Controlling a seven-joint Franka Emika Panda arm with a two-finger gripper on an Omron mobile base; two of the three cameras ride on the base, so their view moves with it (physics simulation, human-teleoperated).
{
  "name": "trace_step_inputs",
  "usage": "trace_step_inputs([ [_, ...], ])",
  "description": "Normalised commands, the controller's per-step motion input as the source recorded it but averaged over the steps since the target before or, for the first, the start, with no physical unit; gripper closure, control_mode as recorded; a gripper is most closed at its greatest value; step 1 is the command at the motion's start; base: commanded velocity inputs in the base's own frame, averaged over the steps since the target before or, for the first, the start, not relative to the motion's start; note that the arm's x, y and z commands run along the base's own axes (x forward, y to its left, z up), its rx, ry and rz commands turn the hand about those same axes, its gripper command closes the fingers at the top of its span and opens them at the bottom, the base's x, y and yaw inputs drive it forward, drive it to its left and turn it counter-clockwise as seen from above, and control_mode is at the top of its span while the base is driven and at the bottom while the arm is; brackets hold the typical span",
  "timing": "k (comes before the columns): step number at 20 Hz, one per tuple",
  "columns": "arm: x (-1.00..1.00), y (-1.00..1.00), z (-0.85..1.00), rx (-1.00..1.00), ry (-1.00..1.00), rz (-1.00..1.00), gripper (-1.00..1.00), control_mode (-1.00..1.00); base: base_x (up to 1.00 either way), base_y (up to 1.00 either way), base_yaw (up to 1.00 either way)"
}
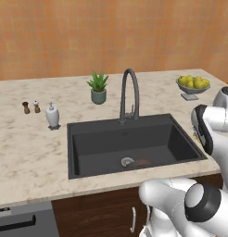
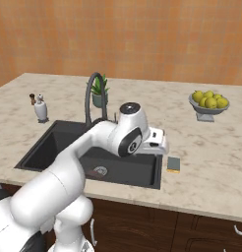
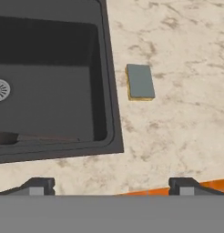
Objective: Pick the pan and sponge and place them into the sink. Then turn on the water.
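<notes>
1. Sink point(image 1: 134, 122) in the left base view sits sunk into the marble bench point(image 1: 28, 152), its gooseneck faucet point(image 1: 129, 95) dry; a reddish-brown shape beside the drain may be the pan point(image 1: 142, 162), though too little of it shows to be sure.
2. Sponge point(image 2: 173, 164) in the right base view lies flat on the bench just beside the sink's right rim, with the tool point(image 2: 162, 145) hovering close by, above that rim.
3. Sponge in the hand view lies green side up, ahead of the two fingertips point(image 3: 38, 186), which stand spread wide with nothing between them. It looks light, soft and compressible, so a pinch across its short sides should hold it; squeezing hard would merely deform it.
</notes>
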Motion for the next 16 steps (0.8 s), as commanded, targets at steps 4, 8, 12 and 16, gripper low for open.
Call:
trace_step_inputs([
  [4, 0.13, -0.01, -0.34, 0.0, 0.03, 0.0, -1.0, -1.0, 0.0, 0.0, 0.0],
  [8, 0.21, -0.17, -0.21, 0.0, -0.01, 0.04, -1.0, -1.0, 0.0, 0.0, 0.0],
  [12, 0.2, -0.28, -0.08, 0.0, -0.02, 0.02, -1.0, -1.0, 0.0, 0.0, 0.0],
  [16, 0.2, -0.32, -0.09, 0.0, -0.04, 0.01, -1.0, -1.0, 0.0, 0.0, 0.0],
])
